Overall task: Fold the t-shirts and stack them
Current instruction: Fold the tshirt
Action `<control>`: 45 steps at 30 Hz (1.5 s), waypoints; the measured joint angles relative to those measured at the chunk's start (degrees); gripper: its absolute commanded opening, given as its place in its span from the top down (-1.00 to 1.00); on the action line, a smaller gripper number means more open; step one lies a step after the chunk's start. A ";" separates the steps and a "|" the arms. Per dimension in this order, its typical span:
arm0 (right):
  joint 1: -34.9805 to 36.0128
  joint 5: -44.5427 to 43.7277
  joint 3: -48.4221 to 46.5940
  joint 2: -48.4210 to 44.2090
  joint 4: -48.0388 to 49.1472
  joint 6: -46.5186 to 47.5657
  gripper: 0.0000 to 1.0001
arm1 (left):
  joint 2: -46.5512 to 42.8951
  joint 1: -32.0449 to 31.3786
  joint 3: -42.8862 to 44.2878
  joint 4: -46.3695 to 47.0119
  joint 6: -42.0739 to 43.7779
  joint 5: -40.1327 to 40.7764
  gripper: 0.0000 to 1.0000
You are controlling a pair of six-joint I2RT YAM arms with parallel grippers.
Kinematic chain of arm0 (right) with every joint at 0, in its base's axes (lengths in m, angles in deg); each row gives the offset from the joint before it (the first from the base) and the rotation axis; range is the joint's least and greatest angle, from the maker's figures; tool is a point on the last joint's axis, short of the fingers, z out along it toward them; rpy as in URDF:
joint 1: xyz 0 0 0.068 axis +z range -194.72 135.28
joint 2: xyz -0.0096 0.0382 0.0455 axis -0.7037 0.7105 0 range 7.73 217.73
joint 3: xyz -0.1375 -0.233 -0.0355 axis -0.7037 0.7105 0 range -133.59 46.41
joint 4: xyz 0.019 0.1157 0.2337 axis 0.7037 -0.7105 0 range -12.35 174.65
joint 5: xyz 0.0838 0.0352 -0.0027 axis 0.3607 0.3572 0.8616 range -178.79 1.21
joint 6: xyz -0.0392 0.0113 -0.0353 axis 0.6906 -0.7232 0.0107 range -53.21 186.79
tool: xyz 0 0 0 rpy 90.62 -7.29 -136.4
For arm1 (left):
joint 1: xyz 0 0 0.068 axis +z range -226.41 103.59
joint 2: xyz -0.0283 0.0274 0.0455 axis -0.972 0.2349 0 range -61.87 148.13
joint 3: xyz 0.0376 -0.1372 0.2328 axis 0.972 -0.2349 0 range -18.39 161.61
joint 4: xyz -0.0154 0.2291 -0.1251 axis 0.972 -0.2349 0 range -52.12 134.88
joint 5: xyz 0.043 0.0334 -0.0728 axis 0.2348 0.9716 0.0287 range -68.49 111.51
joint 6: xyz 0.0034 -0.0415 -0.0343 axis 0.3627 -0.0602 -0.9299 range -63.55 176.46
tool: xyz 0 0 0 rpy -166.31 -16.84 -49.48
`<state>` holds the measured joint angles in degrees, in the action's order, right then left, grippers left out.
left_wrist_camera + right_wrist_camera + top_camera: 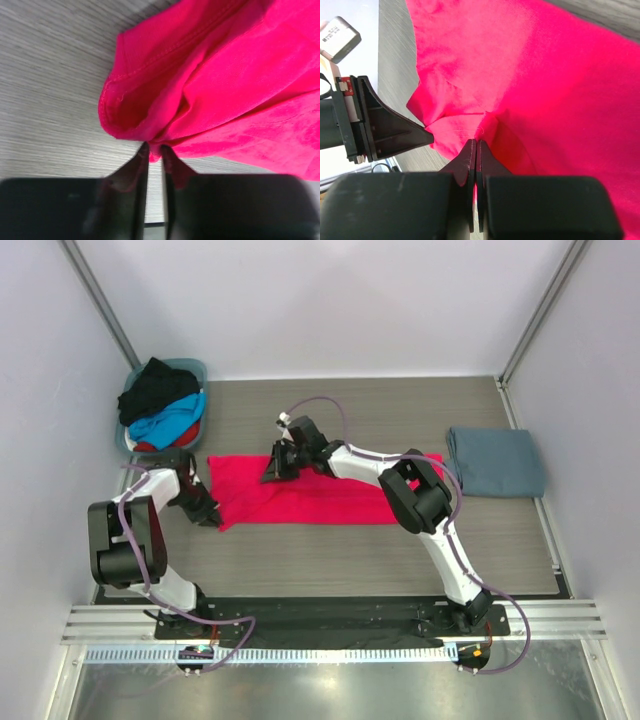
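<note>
Red-pink t-shirt (320, 495) lies spread flat on the middle of the table (400, 550). Left gripper (208, 517) pinches its near-left corner, fingers almost together on the hem; right gripper (277, 470) has its fingers pressed tight on a fold in the left-middle part. A folded grey-blue t-shirt (497, 462) sits well to the right, and a basket (200, 368) of more shirts stands at far left.

Overhead view facing down, both wrist views close, sharing red-pink shirt (310, 500)

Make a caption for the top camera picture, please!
The left gripper and right gripper pinch the red-pink t-shirt on the table; a folded grey-blue t-shirt lies nearby.
</note>
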<state>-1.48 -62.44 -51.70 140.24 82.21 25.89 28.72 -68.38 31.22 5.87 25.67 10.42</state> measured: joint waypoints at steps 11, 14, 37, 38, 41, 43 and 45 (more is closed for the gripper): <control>-0.52 -0.17 4.74 -0.96 2.29 -1.31 0.98 | -2.56 0.00 0.33 -0.83 0.90 0.11 1.00; -0.66 -0.48 7.32 -3.10 2.69 -1.44 0.98 | -3.52 0.00 1.92 -2.21 1.42 0.39 1.00; 0.09 -1.79 26.08 -13.29 9.60 -4.31 0.48 | 1.79 0.00 8.26 -4.17 7.56 -0.11 0.96; 0.24 -1.95 26.64 -13.35 9.84 -4.28 0.46 | 1.81 0.00 8.26 -4.22 7.89 -0.15 0.94; 0.81 -2.27 28.61 -14.08 10.01 -4.28 0.40 | 1.81 0.00 8.24 -4.22 8.85 -0.59 0.81; 1.29 -2.43 29.79 -14.82 10.12 -4.28 0.38 | 1.75 0.00 8.24 -4.20 9.01 -0.90 0.81; 1.68 -2.56 30.62 -15.69 10.19 -4.24 0.23 | 1.64 0.00 8.22 -4.20 9.07 -0.98 0.81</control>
<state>0.20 -65.00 -21.08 124.55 92.40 21.65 30.36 -68.38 39.44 1.68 34.74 9.44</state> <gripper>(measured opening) 0.322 0.094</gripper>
